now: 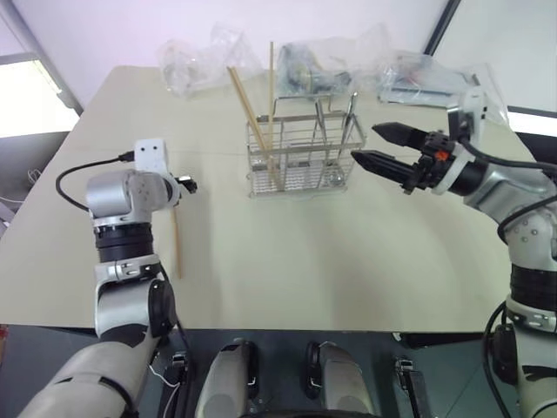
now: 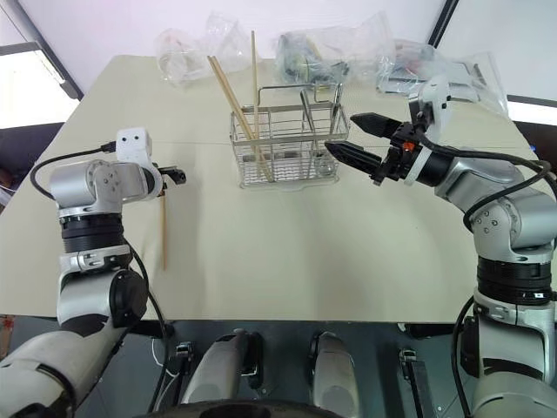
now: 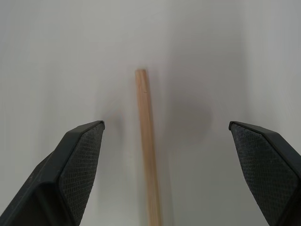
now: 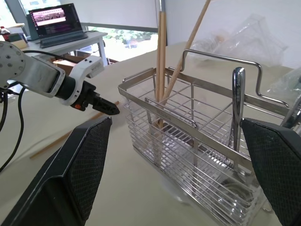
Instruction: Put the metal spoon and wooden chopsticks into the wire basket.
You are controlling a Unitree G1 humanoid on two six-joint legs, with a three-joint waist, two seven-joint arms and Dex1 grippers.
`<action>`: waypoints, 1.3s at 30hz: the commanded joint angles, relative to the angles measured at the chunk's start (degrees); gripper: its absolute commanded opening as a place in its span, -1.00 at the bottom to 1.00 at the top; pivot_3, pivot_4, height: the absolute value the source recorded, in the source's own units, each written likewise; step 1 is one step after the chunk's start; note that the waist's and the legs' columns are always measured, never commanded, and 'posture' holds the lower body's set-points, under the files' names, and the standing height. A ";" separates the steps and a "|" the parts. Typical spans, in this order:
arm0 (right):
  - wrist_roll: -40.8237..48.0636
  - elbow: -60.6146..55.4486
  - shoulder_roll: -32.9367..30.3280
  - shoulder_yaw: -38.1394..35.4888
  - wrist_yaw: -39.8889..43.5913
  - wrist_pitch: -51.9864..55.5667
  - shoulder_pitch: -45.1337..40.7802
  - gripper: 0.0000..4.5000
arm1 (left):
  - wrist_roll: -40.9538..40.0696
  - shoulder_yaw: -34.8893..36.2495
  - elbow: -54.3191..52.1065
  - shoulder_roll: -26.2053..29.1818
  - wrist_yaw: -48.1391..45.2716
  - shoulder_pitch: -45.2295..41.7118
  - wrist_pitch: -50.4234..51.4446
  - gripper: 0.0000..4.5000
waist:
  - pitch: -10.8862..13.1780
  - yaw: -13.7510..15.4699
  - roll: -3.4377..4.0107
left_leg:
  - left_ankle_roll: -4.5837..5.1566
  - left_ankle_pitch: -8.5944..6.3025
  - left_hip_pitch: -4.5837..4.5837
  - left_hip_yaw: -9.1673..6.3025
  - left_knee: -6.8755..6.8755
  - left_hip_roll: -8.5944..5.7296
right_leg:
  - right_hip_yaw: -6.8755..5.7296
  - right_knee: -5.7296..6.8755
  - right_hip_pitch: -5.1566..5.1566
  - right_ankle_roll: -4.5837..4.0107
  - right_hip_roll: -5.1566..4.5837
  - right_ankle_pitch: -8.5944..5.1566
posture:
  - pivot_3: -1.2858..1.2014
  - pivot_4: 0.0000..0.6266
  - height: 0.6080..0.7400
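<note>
The wire basket (image 1: 300, 178) stands mid-table with a few wooden chopsticks (image 1: 252, 117) leaning in its left compartment. In its right part the metal spoon (image 4: 237, 108) stands handle up. One more wooden chopstick (image 1: 176, 244) lies flat on the table at the left. My left gripper (image 1: 187, 184) hangs open just over that stick's far end, and the stick (image 3: 148, 155) runs between the fingers without touching them. My right gripper (image 1: 364, 142) is open and empty, level beside the basket's right end.
Crinkled clear plastic bags (image 1: 200, 57) lie along the table's far edge, with more at the back right (image 1: 418, 74). A second metal handle (image 1: 351, 113) stands at the basket's right end. The table's near edge (image 1: 287, 329) runs below my arms.
</note>
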 commanded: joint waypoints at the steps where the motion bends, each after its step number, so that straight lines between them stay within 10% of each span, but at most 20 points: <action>1: 1.13 -2.00 0.32 -1.90 -0.43 -0.77 -0.52 1.00 | 0.52 1.32 1.34 -0.42 0.44 0.02 -1.58 0.75 | 0.00 0.01 0.00 | 0.00 0.00 0.00 0.00 0.00 0.00 | 0.00 0.00 0.00 0.00 0.00 0.00 | 0.03 -0.52 0.46; 9: 0.80 -1.48 0.13 -1.39 0.26 -0.90 -1.07 1.00 | 1.28 3.00 3.63 -1.68 2.15 -0.40 -3.55 -0.94 | -0.03 0.36 0.02 | 0.09 -0.06 0.03 -0.01 0.01 -0.02 | -0.01 0.00 0.05 0.00 -0.03 0.00 | 0.03 -0.52 0.46; 17: 0.50 -0.74 -0.39 -1.53 1.02 -0.92 -1.27 1.00 | -0.01 5.75 3.00 -2.37 1.87 -3.06 -9.88 -0.99 | -0.03 0.53 0.02 | 0.11 -0.07 0.03 -0.02 0.01 -0.02 | -0.01 0.00 0.04 0.00 -0.03 0.00 | 0.03 -0.52 0.46; 26: 0.97 -0.42 -2.65 -2.23 2.03 0.25 -2.00 1.00 | -6.62 5.96 5.84 1.19 -12.64 -17.37 -43.53 -0.99 | 0.01 1.26 -0.03 | -0.04 0.02 -0.29 0.06 0.01 0.00 | 0.00 -0.04 -0.26 -0.03 -0.02 0.03 | 0.03 -0.52 0.46; 39: 2.41 -3.33 -2.72 -3.54 -0.46 1.60 -0.36 1.00 | -13.39 -0.83 13.02 -9.15 -24.00 -25.45 -58.81 -0.99 | 0.00 1.48 -0.02 | 0.20 -0.03 -0.20 0.14 0.03 0.00 | 0.00 -0.04 -0.16 -0.01 0.05 0.03 | 0.03 -0.52 0.46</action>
